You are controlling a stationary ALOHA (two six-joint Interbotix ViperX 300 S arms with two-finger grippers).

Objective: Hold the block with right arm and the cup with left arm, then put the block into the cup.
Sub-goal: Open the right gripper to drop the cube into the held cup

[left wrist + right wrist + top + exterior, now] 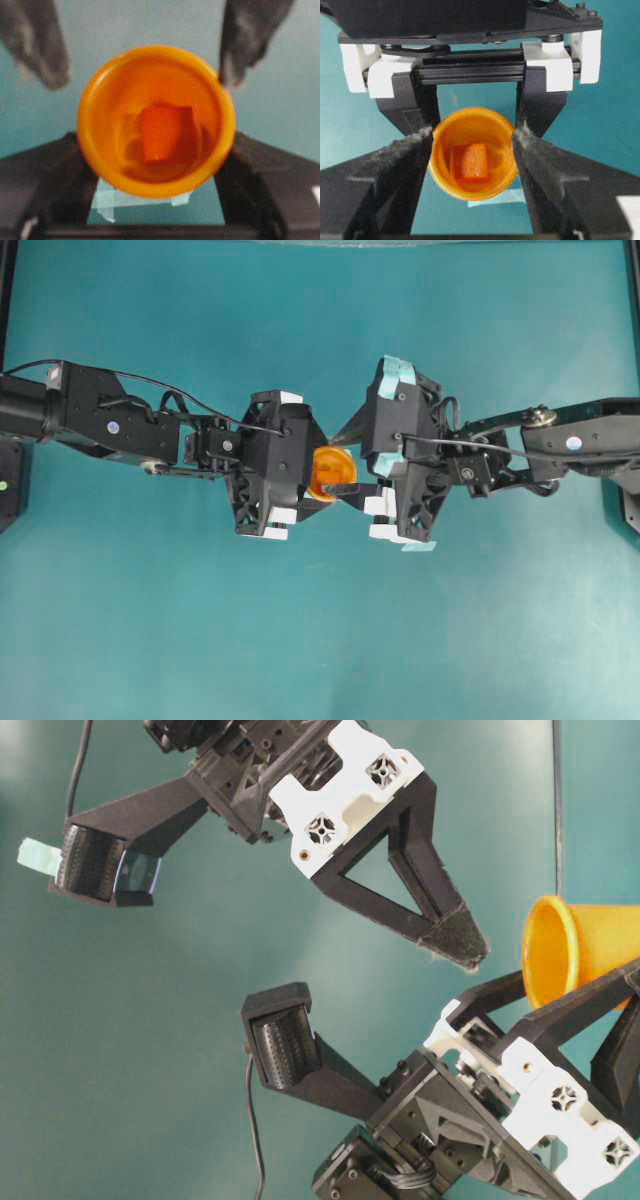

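The yellow-orange cup (330, 472) hangs above the table, and my left gripper (318, 475) is shut on its sides. In the left wrist view the cup (155, 120) fills the middle between my two dark fingers, mouth towards the camera. The orange block (165, 132) lies on the cup's bottom. My right gripper (345, 468) faces the left one, open. Its fuzzy fingertips (422, 137) flank the cup's rim (472, 152) with nothing pinched. The block (472, 161) shows inside the cup there too. The table-level view has the cup (580, 955) at the right edge.
Teal table (320, 640) lies all round, below both arms. A pale tape mark (495, 197) sits on it under the cup, and the same tape mark (115, 200) shows in the left wrist view. Dark frame posts (8, 300) stand at the side edges.
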